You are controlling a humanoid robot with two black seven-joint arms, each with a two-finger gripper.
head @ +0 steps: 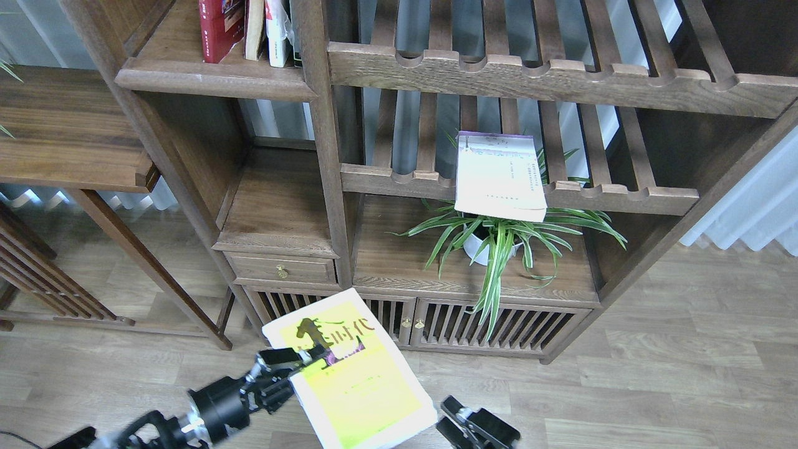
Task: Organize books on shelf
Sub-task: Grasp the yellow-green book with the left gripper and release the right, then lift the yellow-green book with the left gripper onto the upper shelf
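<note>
My left gripper (298, 365) is shut on the left edge of the yellow-green book (358, 380) with black characters and holds it tilted above the floor, in front of the cabinet doors. My right gripper (450, 419) is open and empty at the bottom edge, just right of the book and apart from it. The dark-red book (218, 28) stands upright on the solid shelf (206, 80) at the top left. The pale lavender-white book (499, 178) lies flat on a slatted rack, overhanging its front rail.
Several other books (274, 31) stand beside the red one. A spider plant (499, 243) in a white pot sits under the rack. The slatted racks (548, 78) fill the right bay. A wooden side table (68, 131) stands at the left.
</note>
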